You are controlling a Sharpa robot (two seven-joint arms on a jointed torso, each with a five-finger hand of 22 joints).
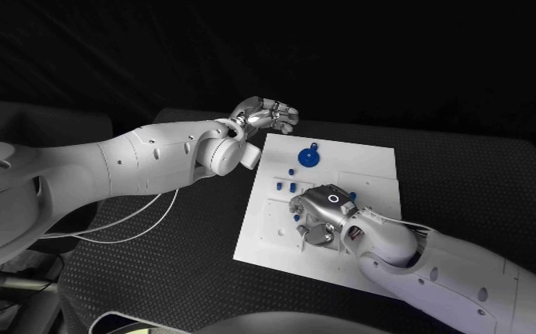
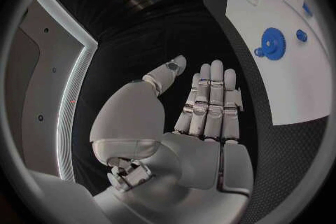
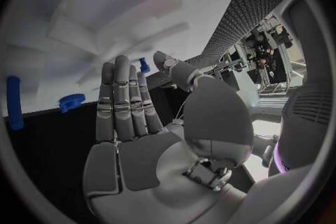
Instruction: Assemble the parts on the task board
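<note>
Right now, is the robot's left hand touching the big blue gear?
Apart. The left wrist view shows the left hand open over black table, well clear of the blue gear on the task board.

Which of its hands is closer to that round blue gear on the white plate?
Left. The left hand hovers just beyond the board's far corner near the gear; the right hand sits farther down over the board's middle.

It looks like a robotics lab. A black textured table (image 1: 156,272) carries a white task board (image 1: 374,167). Equipment racks (image 3: 269,50) stand behind.
</note>
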